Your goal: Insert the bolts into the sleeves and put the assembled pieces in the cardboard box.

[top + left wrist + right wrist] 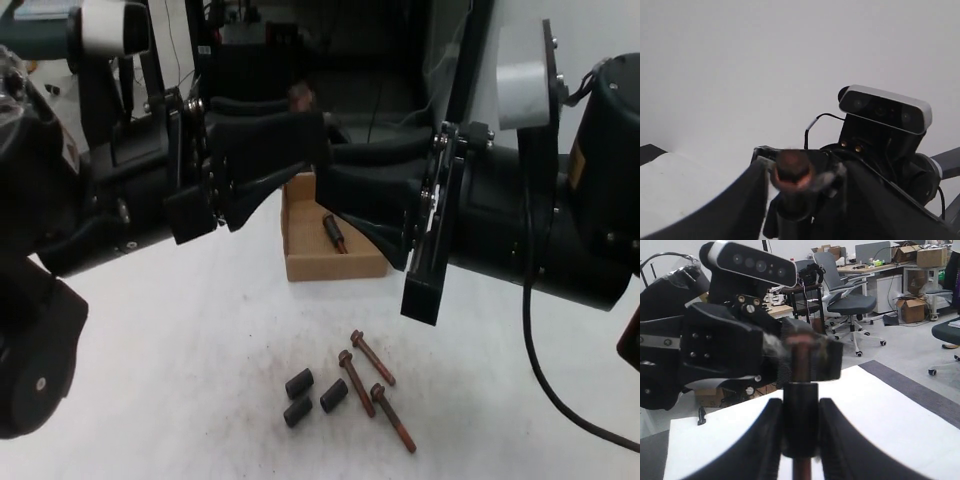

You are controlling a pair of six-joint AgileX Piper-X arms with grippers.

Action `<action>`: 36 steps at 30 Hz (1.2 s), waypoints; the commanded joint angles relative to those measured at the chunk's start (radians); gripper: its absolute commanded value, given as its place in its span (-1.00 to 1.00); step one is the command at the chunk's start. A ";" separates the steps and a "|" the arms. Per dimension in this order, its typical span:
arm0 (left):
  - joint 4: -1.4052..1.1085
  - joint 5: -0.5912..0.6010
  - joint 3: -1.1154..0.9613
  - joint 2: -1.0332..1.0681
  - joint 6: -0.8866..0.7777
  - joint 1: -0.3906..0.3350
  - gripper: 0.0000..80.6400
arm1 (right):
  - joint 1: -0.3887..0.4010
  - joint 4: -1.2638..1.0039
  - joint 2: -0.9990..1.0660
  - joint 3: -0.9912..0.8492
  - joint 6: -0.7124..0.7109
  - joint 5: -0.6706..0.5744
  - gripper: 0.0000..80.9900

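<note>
**Bolts** (356, 382): dull coppery-brown metal, rusty-looking. **Sleeves** (299, 382): black, matt, smooth. **Cardboard box** (335, 268): plain brown card, matt. **Tabletop** (180, 350): white, matt, finely speckled. **Left fingers** (735, 210) and right fingers (765, 440): smooth black plastic, matt. **Bolt** (792, 167) held at left: reddish metal head. At right, sleeve (800, 420): black, with a faint sheen.

This is an open-plan office that doubles as a robotics lab. Past the far edge of the white tabletop (890, 410), the right wrist view shows a grey floor (910, 347), wheeled swivel chairs (850, 302), a desk (875, 269) carrying small items (872, 250), and cardboard cartons (912, 310) on and under the furniture. Black robot arms (520, 230) with wrist cameras (752, 262) and a trailing cable (530, 340) hang over the tabletop. The left wrist view faces a plain white wall (790, 50).
</note>
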 commanded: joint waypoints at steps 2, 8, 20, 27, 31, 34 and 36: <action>-0.006 -0.015 -0.018 -0.008 -0.015 -0.004 0.18 | -0.005 -0.013 -0.004 -0.015 0.002 -0.015 -0.98; -0.006 -0.015 -0.061 -0.008 -0.015 -0.004 0.18 | -0.005 -0.013 -0.004 -0.015 0.002 -0.015 -0.98; -0.006 -0.187 -0.110 -0.031 0.157 0.071 -0.59 | -0.013 -0.001 -0.004 -0.018 0.053 0.108 -0.98; 0.058 -0.221 -0.111 -0.042 0.238 0.093 -0.99 | -0.074 0.384 0.097 -0.203 0.071 0.259 -0.98; 0.231 -0.287 -0.111 -0.045 0.286 0.096 -0.99 | -0.127 0.574 0.251 -0.391 0.071 0.259 -0.98; 0.406 -0.386 -0.111 -0.053 0.318 0.096 -0.99 | -0.157 0.706 0.384 -0.541 0.072 0.259 -0.98; 0.559 -0.472 -0.111 -0.067 0.359 0.096 -0.99 | -0.172 0.787 0.482 -0.647 0.071 0.259 -0.98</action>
